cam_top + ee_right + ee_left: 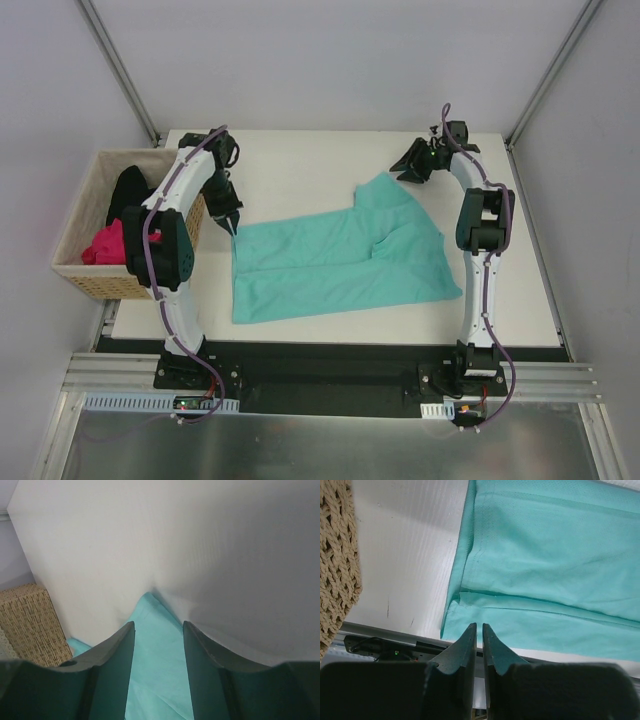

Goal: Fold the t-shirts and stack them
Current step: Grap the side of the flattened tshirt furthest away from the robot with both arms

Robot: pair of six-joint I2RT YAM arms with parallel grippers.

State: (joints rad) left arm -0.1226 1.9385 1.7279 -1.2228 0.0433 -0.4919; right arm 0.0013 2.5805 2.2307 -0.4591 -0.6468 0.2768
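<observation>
A teal t-shirt (330, 265) lies partly folded on the white table (300, 160), with a sleeve corner pointing to the far right. My left gripper (231, 226) hangs over the shirt's far left corner, shut and empty. In the left wrist view its tips (479, 626) sit above the shirt's hem corner (457, 605). My right gripper (406, 170) is open and empty, just beyond the shirt's far right corner. In the right wrist view (158, 625) the teal corner (155, 645) shows between the jaws. A magenta shirt (105, 245) and a black shirt (128, 190) lie in the basket.
A woven wicker basket (75, 215) stands off the table's left edge, close to the left arm. It also shows in the left wrist view (337, 555) and the right wrist view (35, 625). Grey walls enclose the table on three sides.
</observation>
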